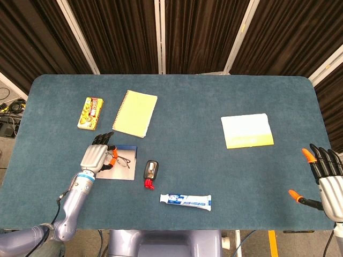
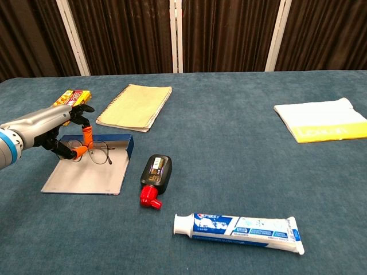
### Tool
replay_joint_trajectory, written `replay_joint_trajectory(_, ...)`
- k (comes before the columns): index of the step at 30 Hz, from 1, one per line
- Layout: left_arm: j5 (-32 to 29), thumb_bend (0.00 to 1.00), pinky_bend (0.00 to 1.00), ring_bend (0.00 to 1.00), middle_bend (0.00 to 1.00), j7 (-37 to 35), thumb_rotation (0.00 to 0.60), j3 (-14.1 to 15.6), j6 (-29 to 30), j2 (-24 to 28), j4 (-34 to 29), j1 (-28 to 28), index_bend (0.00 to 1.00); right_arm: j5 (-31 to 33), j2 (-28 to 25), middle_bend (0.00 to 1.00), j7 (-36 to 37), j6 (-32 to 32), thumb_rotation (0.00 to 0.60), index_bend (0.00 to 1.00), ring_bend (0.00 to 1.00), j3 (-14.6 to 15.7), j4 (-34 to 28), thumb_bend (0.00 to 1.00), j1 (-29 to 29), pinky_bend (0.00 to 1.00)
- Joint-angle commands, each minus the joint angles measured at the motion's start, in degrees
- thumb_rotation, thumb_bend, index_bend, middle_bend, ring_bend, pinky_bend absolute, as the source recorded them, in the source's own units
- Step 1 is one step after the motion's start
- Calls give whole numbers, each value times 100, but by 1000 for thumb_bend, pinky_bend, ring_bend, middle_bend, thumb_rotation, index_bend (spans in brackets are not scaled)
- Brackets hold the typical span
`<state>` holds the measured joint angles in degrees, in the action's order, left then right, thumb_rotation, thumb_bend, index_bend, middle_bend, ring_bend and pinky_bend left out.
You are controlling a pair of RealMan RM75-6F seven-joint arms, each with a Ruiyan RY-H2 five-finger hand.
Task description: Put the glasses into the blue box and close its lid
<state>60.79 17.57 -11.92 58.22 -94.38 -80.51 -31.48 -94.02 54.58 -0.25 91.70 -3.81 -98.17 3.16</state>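
The blue box (image 1: 121,149) (image 2: 117,141) lies open at the table's front left, its grey inside (image 2: 86,175) facing up and a blue wall standing along its far edge. My left hand (image 1: 97,158) (image 2: 62,129) pinches the thin-framed glasses (image 1: 122,160) (image 2: 101,153) by their bridge between orange-tipped thumb and finger. It holds them just above the far part of the open box. At the front right edge of the table, my right hand (image 1: 327,181) has its fingers spread and holds nothing; the chest view does not show it.
A yellow notebook (image 1: 135,113) (image 2: 135,106) and a snack pack (image 1: 90,113) (image 2: 67,98) lie behind the box. A black bottle with a red cap (image 1: 150,174) (image 2: 153,177) lies right of it, a toothpaste tube (image 1: 185,201) (image 2: 241,226) nearer the front, and a white-yellow pad (image 1: 246,130) (image 2: 321,119) at right.
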Motion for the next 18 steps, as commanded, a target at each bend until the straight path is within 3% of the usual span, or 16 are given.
replay_joint_trajectory(1, -37, 489, 0, 0, 0, -27, 600, 16, -29, -71, 145, -29, 572, 3, 0, 0, 4, -2, 600, 0, 0, -1, -3, 0, 2, 0)
replay_joint_trajectory(3, -28, 487, 0, 0, 0, -107, 600, 14, -34, -117, 251, -35, 538, 6, -1, 0, 8, 0, 600, 0, 0, -2, -4, 0, 1, 0)
replay_joint_trajectory(5, 39, 475, 0, 0, 0, -223, 600, 19, -13, -154, 352, -34, 438, 9, -1, 0, 11, 2, 600, 0, 0, -3, -3, 0, 0, 0)
replay_joint_trajectory(8, 128, 327, 0, 0, 0, -313, 600, 48, 25, -182, 472, -28, 129, 8, 1, 0, 7, -4, 600, 0, 0, -2, -3, 0, 3, 0)
replay_joint_trajectory(10, 184, 170, 0, 0, 0, -399, 600, 52, 61, -189, 506, -16, 3, 5, 2, 0, 6, -10, 600, 0, 0, 1, -7, 0, 5, 0)
replay_joint_trajectory(12, 280, 113, 0, 0, 0, -505, 600, 68, 119, -187, 521, 4, 0, 4, 2, 0, 4, -6, 600, 0, 0, 0, -9, 0, 5, 0)
replay_joint_trajectory(18, 665, 64, 0, 0, 0, -737, 600, 175, 328, -108, 457, 61, 0, -3, -1, 0, 14, 5, 600, 0, 0, 2, -14, 0, 0, 0)
